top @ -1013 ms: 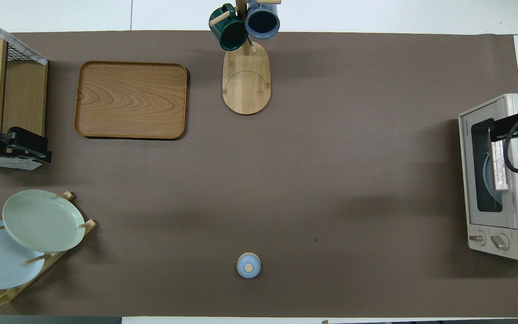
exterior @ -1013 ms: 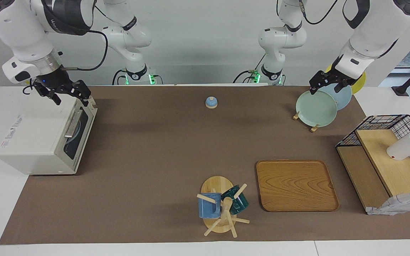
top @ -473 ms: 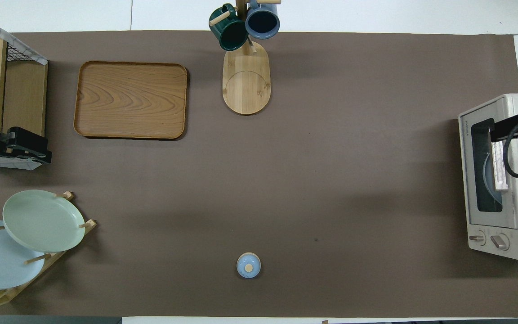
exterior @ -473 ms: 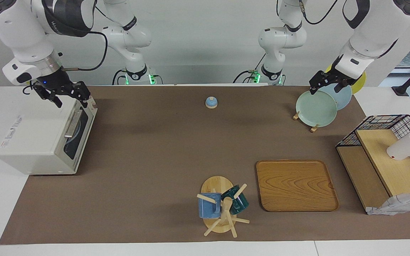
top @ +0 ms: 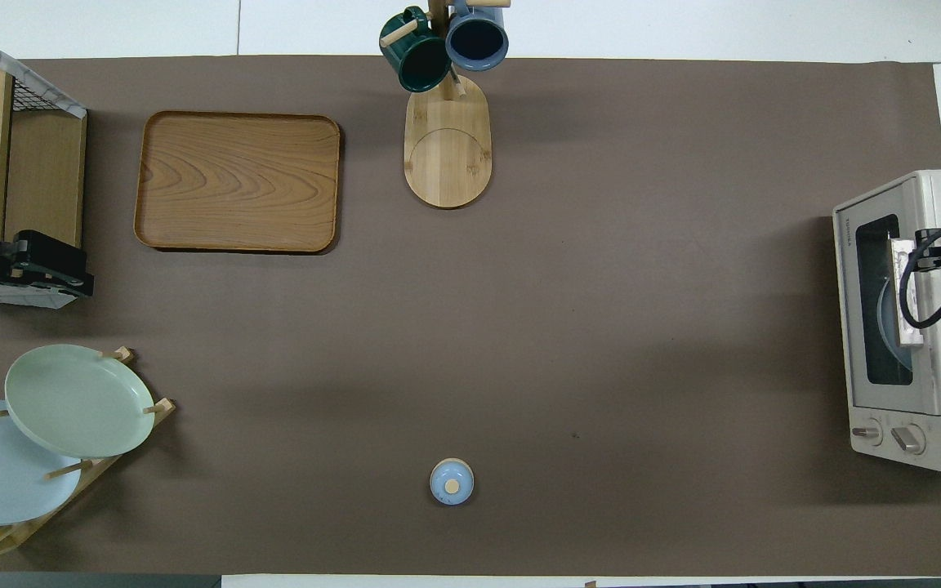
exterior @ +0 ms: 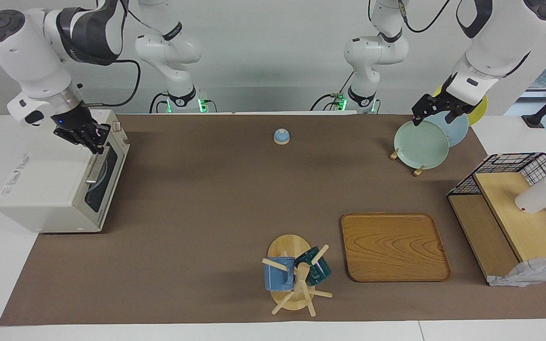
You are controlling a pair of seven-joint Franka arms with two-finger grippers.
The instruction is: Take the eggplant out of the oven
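The white oven (exterior: 45, 189) stands at the right arm's end of the table, its dark glass door closed. The eggplant is hidden; only a pale plate shows through the glass (top: 879, 310). My right gripper (exterior: 96, 144) is shut, its fingertips down at the door's top edge by the metal bar handle (exterior: 95, 169). In the overhead view the right gripper (top: 924, 249) lies over the handle (top: 905, 314). Whether it grips the bar I cannot tell. My left gripper (exterior: 423, 116) waits open above the plate rack, holding nothing.
A rack with green, blue and yellow plates (exterior: 421, 144) stands at the left arm's end. A wooden tray (exterior: 394, 246), a mug tree with two mugs (exterior: 294, 274), a small blue lidded pot (exterior: 281, 136) and a wire shelf (exterior: 514, 213) are also on the mat.
The right gripper has gone from open to shut and come down from above the oven's top corner to the door handle. The left arm has not moved.
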